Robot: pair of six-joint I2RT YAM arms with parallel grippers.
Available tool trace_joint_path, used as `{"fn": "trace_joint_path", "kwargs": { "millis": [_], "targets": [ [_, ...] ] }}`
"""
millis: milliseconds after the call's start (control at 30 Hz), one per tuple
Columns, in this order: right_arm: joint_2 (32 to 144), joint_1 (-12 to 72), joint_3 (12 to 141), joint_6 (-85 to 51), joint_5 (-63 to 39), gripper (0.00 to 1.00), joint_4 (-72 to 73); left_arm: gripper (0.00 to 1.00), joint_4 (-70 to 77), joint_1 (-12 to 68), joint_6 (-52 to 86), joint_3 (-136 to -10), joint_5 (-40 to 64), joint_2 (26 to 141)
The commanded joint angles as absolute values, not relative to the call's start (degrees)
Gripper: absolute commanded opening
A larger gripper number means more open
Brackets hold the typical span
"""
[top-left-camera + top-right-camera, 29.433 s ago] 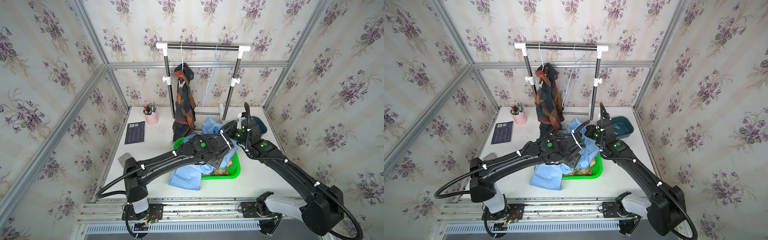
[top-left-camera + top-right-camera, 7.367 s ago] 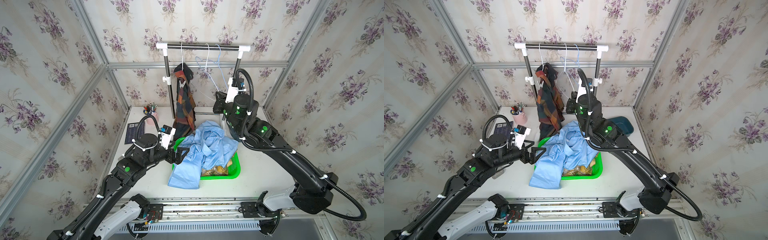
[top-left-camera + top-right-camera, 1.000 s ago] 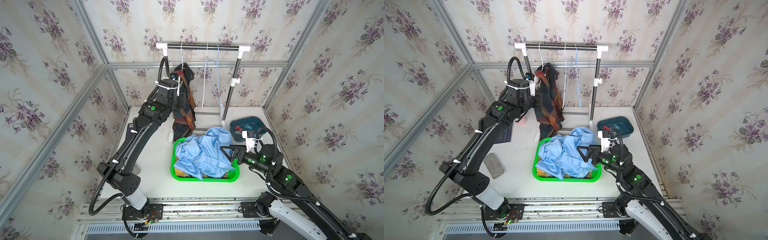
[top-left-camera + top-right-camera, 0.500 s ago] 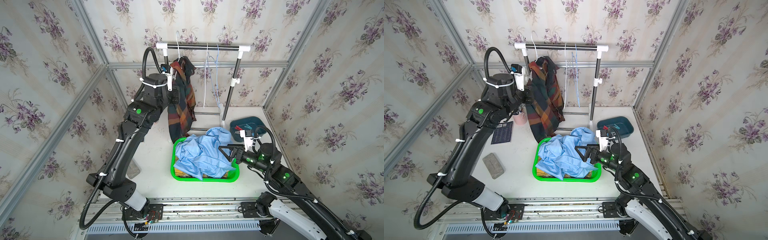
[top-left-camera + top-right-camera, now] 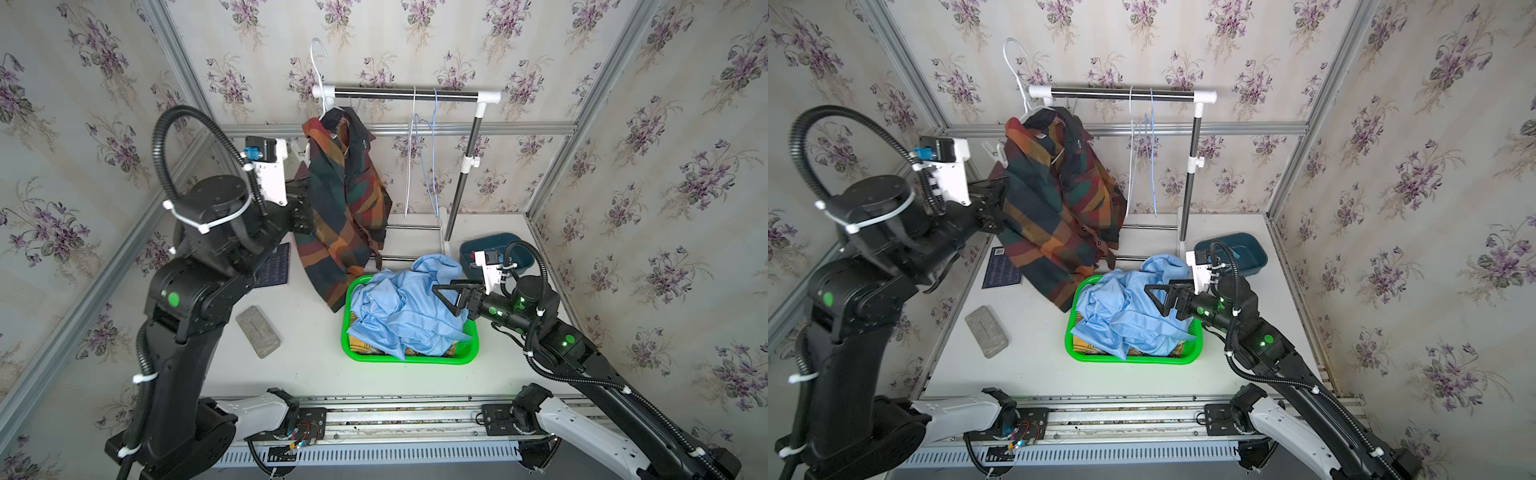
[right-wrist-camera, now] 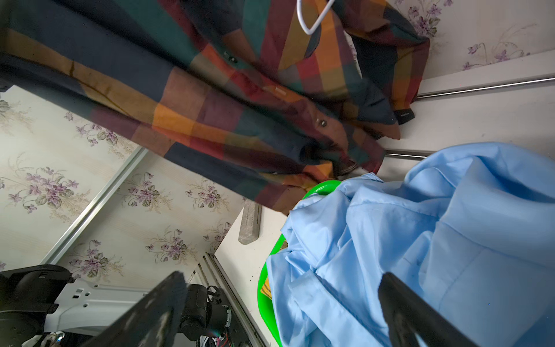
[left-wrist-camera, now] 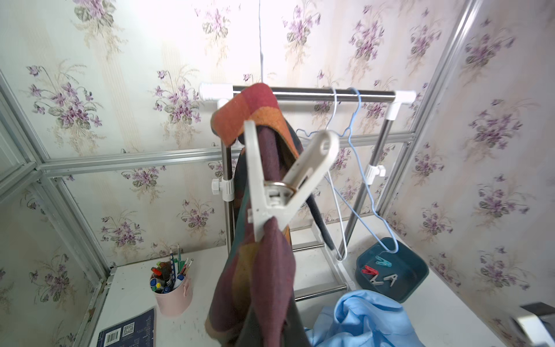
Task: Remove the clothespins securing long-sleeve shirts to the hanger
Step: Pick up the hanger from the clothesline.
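Your dark plaid shirt (image 5: 345,216) hangs on a white hanger (image 6: 310,31), with a white clothespin (image 7: 285,192) clipped to its cloth. Your left hand (image 5: 306,208) is pressed together on the shirt's edge. Your right hand (image 5: 444,301) is spread above the light blue shirt (image 5: 399,311) in the green basket (image 5: 409,359). The tabletop (image 5: 307,365) is white and the walls are floral. Only the left wrist view shows you a red pin (image 7: 370,271) and a teal pin (image 7: 383,262) in the blue tub (image 7: 414,270).

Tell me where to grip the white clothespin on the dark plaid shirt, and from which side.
Squeeze the two splayed handle arms of the white clothespin together, coming from their open end, away from the dark plaid shirt: its closed tips bite the cloth beyond the spring.
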State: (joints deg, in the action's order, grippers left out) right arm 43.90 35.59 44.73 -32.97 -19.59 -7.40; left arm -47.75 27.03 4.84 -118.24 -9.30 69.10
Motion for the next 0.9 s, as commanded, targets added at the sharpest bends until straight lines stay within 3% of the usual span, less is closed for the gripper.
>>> {"fn": "trace_joint_path", "kwargs": {
  "millis": [0,267,500,867],
  "targets": [
    [43.7,35.3,46.2,-29.8,-20.7,1.00,-6.3,0.00,-49.0,27.0,5.2,-119.4,-2.5,65.9],
    [43.5,34.7,49.1,-29.0,-17.4,1.00,-9.9,0.00,-51.5,28.2,6.6,-131.4,1.9,66.2],
    [41.6,34.5,45.4,-31.4,-17.2,1.00,-8.7,0.00,-46.6,28.7,10.4,-143.9,8.9,74.3],
    [40.3,32.7,41.7,-32.2,-15.8,1.00,-8.1,0.00,-31.0,29.3,27.0,-148.4,19.0,84.0]
  ]
}}
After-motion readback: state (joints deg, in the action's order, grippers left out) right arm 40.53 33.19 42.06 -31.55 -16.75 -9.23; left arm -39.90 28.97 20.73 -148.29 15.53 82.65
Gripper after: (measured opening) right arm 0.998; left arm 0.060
